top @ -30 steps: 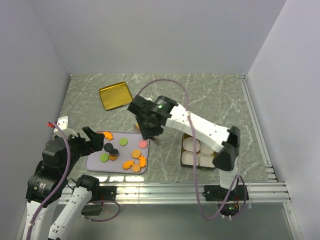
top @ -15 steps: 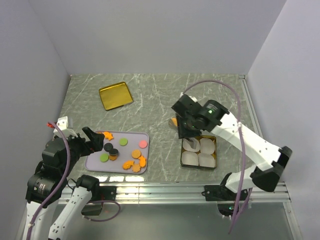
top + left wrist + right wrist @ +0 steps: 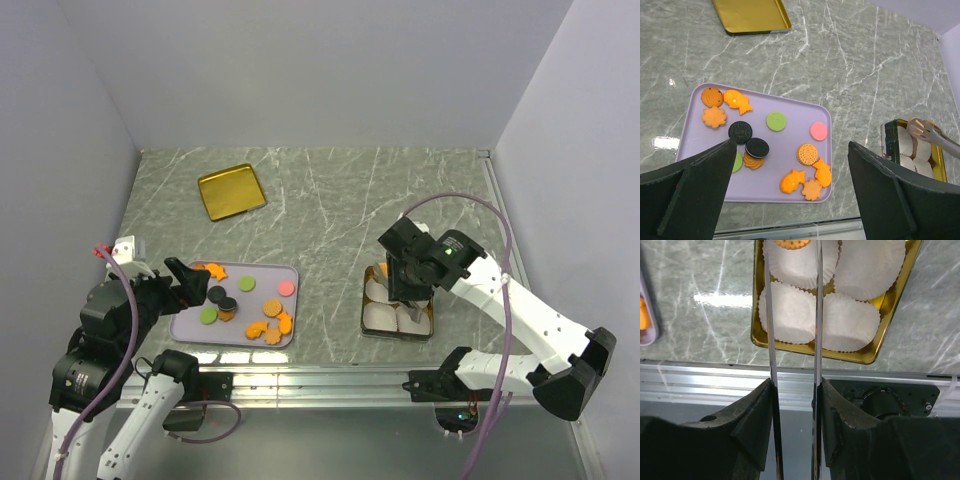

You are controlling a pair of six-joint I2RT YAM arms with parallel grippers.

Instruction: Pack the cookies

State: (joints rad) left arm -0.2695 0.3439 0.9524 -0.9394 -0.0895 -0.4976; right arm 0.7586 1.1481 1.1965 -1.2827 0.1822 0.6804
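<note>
Cropping at the right wrist view's top edge hides most of the orange cookie point(image 3: 791, 244) pinched by the near-closed right hand point(image 3: 792, 260) over paper cups point(image 3: 850, 322) in the gold tin point(image 3: 867, 357), while the left wrist view shows the left hand point(image 3: 790, 145) spread wide, empty, by other cookies point(image 3: 806, 154) on the lavender tray point(image 3: 790, 107).

Grey marbled tabletop point(image 3: 330, 200) enclosed by plain pale lilac walls point(image 3: 300, 70).

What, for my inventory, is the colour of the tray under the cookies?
The tray is lilac; clearest in left wrist view.
</note>
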